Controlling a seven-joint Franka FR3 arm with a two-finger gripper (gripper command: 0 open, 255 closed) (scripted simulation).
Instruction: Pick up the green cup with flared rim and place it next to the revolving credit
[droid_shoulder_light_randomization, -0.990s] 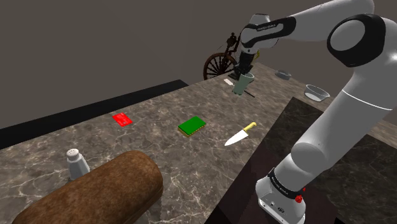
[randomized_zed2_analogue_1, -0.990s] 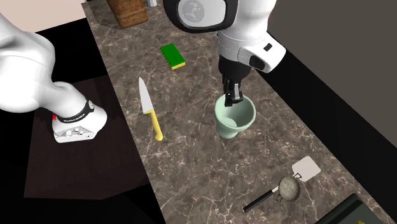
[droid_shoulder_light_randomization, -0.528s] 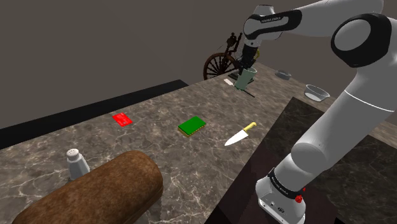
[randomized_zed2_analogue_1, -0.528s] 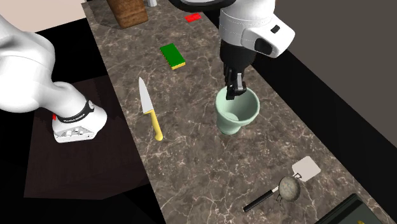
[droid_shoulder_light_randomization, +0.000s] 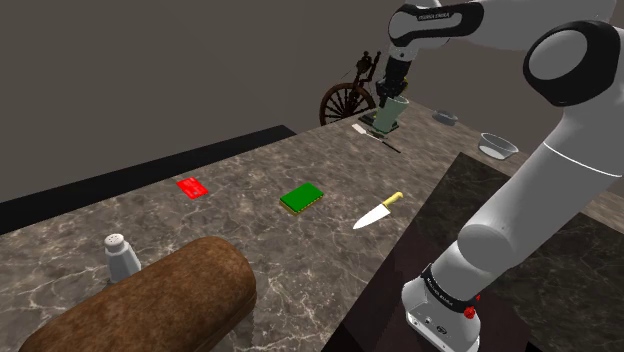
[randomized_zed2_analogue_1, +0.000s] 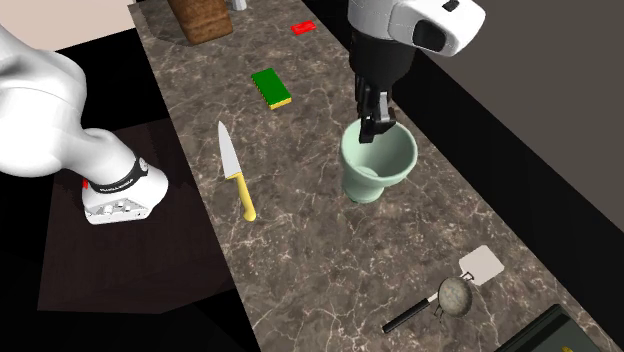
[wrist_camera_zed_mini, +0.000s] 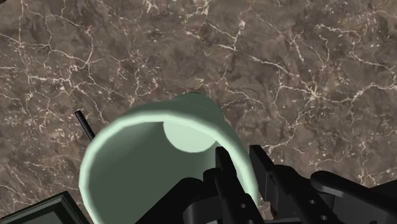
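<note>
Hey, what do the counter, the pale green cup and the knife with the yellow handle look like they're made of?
The counter looks like polished stone: dark brown with white, marble-like veins. The cup is smooth, uniform pale green with no pattern; it could be ceramic or plastic, and the look leaves that open. The knife has a pale grey blade, probably metal, and a plain yellow handle, likely plastic.

I can't read any words or numbers here. The robot arm (droid_shoulder_light_randomization: 545, 190) has tiny pale letters on its low ring (droid_shoulder_light_randomization: 447, 291), the dark band near its foot. There are more on its top ring (droid_shoulder_light_randomization: 437, 15), the dark band high up on the arm. All of them are too small to make out.
</note>
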